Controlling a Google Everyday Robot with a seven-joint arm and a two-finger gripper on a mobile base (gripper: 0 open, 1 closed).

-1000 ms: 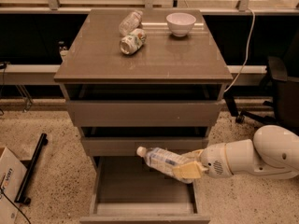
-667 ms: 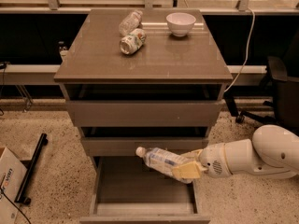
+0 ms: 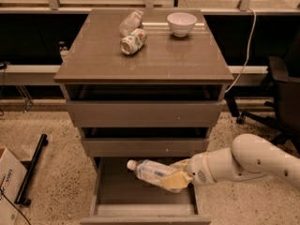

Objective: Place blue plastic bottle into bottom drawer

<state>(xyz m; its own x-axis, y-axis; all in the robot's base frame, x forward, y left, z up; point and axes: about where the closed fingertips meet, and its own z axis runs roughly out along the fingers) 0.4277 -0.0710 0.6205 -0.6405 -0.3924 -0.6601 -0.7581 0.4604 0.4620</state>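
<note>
1 bottle (image 3: 151, 171) in gripper (image 3: 175, 180), over btm drawer (image 3: 119, 197)

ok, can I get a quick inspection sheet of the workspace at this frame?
Surface: cabinet top, brown, carries three items.
Job's things: blue plastic bottle held tilted, cap to the left, above the open bottom drawer; not yet set down.
Clutter: green-labelled can and clear bottle lying down, white bowl upright.
Grippers: hand over the drawer's right side, shut on the bottle.
Cables: white cable hanging right of the cabinet.
Surroundings: office chair right; cardboard box and black bar on the floor left.
</note>
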